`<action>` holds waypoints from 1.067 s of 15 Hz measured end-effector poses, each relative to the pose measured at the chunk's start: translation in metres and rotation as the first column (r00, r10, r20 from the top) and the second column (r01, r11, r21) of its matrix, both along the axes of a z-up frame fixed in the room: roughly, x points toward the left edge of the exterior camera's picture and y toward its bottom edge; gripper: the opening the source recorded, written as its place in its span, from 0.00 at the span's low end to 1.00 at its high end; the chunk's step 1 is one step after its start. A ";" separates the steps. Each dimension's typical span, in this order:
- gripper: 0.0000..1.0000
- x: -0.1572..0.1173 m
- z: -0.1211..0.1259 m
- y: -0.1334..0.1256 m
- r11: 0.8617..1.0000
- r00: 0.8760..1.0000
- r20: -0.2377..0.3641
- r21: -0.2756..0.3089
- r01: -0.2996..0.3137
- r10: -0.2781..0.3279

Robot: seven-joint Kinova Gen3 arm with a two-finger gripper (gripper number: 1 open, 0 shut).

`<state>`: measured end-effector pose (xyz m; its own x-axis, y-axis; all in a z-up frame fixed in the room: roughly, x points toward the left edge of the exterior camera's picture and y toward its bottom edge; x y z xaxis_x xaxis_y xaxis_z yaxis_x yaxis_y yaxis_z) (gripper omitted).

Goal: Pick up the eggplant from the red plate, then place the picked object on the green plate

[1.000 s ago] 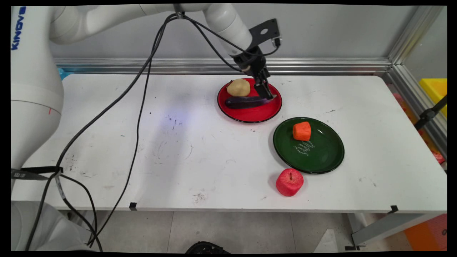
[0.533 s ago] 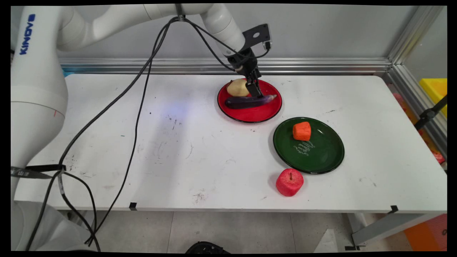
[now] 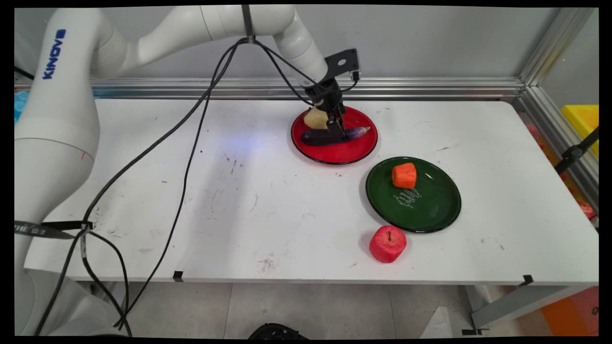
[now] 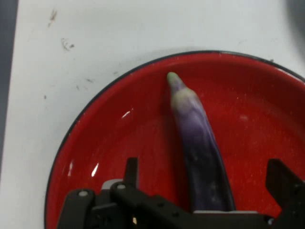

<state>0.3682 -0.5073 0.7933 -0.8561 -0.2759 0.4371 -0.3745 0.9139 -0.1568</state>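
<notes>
The gripper [image 3: 338, 128] is positioned low over the red plate [image 3: 354, 152], directly above the middle of the purple eggplant [image 3: 330, 136]. In the hand view the gripper [image 4: 205, 183] is seen spread wide, one finger [image 4: 130, 172] on each side of the eggplant [image 4: 198, 143] with clear gaps — nothing is grasped. The eggplant lies flat on the red plate [image 4: 119, 138], its pale tip pointing away from the hand. A tan potato [image 3: 313, 118] rests on the far-left part of the same plate, just beside the gripper.

Nearer the camera a dark green plate [image 3: 430, 210] is located; white script is printed at its centre, but it cannot be read. An orange cube [image 3: 404, 175] sits on its far-left part. A red apple [image 3: 387, 243] stands on the white table [image 3: 239, 191] just beside the green plate's near rim.
</notes>
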 end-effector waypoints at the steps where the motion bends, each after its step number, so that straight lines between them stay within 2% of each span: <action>1: 1.00 0.000 -0.004 -0.001 1.000 1.000 0.002 0.003 0.001 -0.001; 9: 1.00 0.002 -0.022 -0.004 1.000 1.000 0.014 0.026 0.014 -0.014; 10: 0.00 0.002 -0.023 -0.004 0.999 1.000 0.015 0.028 0.015 -0.016; 16: 0.00 0.003 -0.027 -0.004 0.999 0.999 0.022 0.039 0.029 -0.030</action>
